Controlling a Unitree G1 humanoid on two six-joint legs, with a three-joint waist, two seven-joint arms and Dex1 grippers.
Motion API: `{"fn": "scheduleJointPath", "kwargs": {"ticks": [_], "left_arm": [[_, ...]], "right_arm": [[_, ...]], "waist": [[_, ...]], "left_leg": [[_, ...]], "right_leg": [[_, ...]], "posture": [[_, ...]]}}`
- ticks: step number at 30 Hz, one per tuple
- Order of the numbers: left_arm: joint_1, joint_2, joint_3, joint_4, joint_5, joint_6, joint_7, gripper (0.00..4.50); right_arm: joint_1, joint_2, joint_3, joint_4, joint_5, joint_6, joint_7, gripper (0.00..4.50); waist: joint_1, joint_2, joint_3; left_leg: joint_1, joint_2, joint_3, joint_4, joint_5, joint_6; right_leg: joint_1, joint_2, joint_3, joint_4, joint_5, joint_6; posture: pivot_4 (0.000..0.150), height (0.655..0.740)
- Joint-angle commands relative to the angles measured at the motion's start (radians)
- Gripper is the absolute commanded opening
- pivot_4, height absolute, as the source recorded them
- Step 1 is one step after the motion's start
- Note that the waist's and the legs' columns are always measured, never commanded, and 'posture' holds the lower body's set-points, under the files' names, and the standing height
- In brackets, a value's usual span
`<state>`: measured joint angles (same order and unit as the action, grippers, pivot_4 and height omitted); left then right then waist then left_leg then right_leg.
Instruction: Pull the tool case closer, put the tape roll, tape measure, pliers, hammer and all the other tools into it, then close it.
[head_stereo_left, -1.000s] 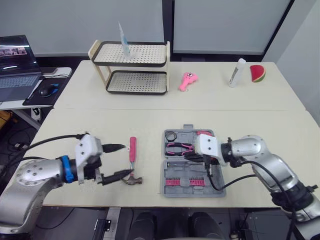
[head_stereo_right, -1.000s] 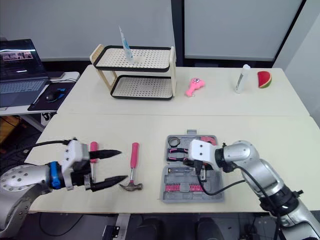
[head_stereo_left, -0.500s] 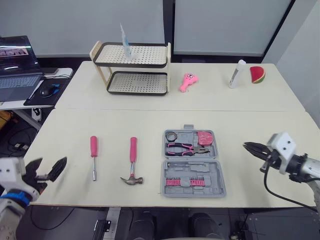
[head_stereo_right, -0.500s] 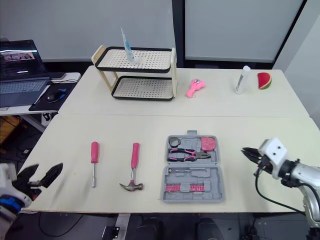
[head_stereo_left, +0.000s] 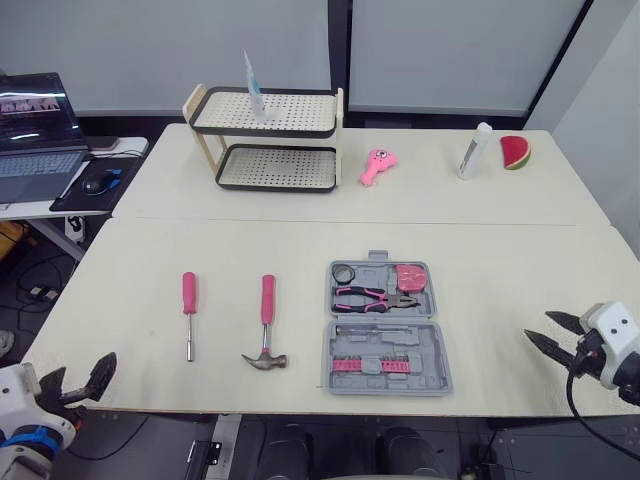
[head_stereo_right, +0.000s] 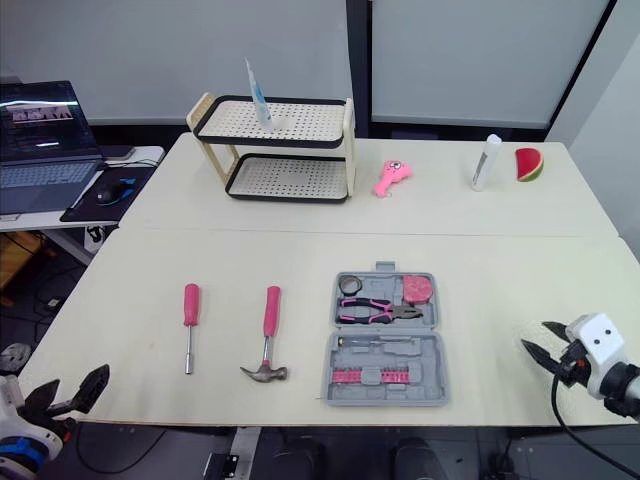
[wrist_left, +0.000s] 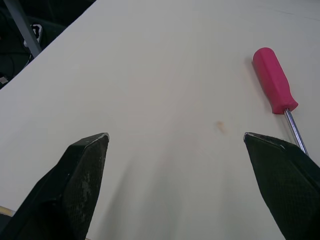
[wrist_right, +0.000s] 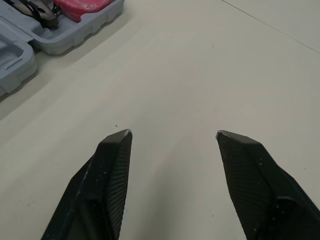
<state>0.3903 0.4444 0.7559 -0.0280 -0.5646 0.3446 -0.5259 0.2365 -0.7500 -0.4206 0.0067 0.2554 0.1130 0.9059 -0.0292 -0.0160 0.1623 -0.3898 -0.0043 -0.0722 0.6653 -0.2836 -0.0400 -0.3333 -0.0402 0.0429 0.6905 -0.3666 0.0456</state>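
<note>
The grey tool case (head_stereo_left: 385, 325) lies open near the table's front edge. In its far half sit a black tape roll (head_stereo_left: 344, 272), a pink tape measure (head_stereo_left: 410, 276) and pink-handled pliers (head_stereo_left: 375, 297). Left of the case lie a pink-handled hammer (head_stereo_left: 265, 325) and a pink screwdriver (head_stereo_left: 188, 310). My left gripper (head_stereo_left: 78, 378) hangs open off the front left corner, and its wrist view looks at the screwdriver (wrist_left: 274, 82). To the right of the case my right gripper (head_stereo_left: 540, 328) stands open over bare table, holding nothing; a corner of the case (wrist_right: 45, 30) shows ahead of it.
At the back stand a two-tier rack (head_stereo_left: 268, 135) holding a tube (head_stereo_left: 250, 85), a pink toy (head_stereo_left: 376, 163), a white bottle (head_stereo_left: 474, 147) and a watermelon slice (head_stereo_left: 515, 150). A laptop (head_stereo_left: 35, 130) sits on a side desk at far left.
My right gripper left the case, drew back to the right and opened. My left gripper drew back from the hammer to the front left corner, still open.
</note>
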Motion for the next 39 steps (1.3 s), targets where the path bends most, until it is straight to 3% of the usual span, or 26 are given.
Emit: {"fn": "scheduleJointPath", "kwargs": {"ticks": [1,3,15,23,32,35,39], "left_arm": [[0.0,0.024,0.04,-0.002,-0.019,-0.014,0.002,4.5],[0.001,0.027,0.035,-0.003,-0.021,-0.013,-0.003,4.5],[0.011,0.064,0.013,-0.013,-0.019,-0.014,-0.057,4.5],[0.069,0.063,-0.013,-0.084,-0.013,-0.007,-0.092,4.5],[0.177,-0.017,-0.158,-0.438,-0.052,0.113,-0.018,4.5],[0.157,-0.065,-0.285,-0.608,-0.07,0.205,0.084,4.5],[0.086,-0.125,-0.381,-0.704,-0.082,0.311,0.242,4.5]], "right_arm": [[-0.033,-0.033,-0.008,-0.03,0.019,-0.012,0.013,3.87],[-0.049,-0.044,0.006,-0.046,0.016,-0.01,0.019,4.46],[-0.303,-0.226,0.187,-0.3,0.144,0.194,0.213,4.46],[-0.554,-0.316,0.403,-0.417,0.211,0.349,0.375,4.46],[-0.7,-0.27,0.561,-0.429,0.163,0.385,0.387,4.46],[-0.704,-0.258,0.577,-0.423,0.157,0.377,0.396,4.46],[-0.692,-0.261,0.58,-0.424,0.155,0.371,0.408,4.46]], "waist": [[0.0,0.0,0.0],[0.0,0.0,0.0],[0.0,0.0,0.0],[0.001,0.0,0.0],[0.003,-0.001,0.0],[0.005,-0.001,0.0],[0.004,-0.001,0.0]], "left_leg": [[0.0,0.0,0.0,0.0,0.0,0.0],[0.0,0.0,0.0,0.0,0.0,0.0],[-0.001,0.0,-0.001,0.0,0.0,0.0],[-0.002,0.0,-0.002,0.0,0.0,0.0],[-0.004,-0.001,-0.002,0.0,0.0,0.0],[-0.005,-0.001,-0.003,0.0,0.0,0.0],[-0.006,-0.002,-0.003,0.0,0.0,0.0]], "right_leg": [[0.0,0.0,0.0,0.0,0.0,0.0],[0.0,0.0,0.0,0.0,0.0,0.0],[0.0,0.0,-0.001,-0.002,0.0,0.0],[0.0,-0.001,-0.002,-0.004,0.0,0.0],[0.0,-0.004,-0.003,-0.008,0.001,0.0],[0.0,-0.004,-0.004,-0.008,0.001,0.0],[0.0,-0.003,-0.004,-0.008,0.001,0.0]], "posture": [[0.15,0.729],[0.15,0.729],[0.15,0.729],[0.15,0.729],[0.15,0.729],[0.15,0.729],[0.15,0.729]]}}
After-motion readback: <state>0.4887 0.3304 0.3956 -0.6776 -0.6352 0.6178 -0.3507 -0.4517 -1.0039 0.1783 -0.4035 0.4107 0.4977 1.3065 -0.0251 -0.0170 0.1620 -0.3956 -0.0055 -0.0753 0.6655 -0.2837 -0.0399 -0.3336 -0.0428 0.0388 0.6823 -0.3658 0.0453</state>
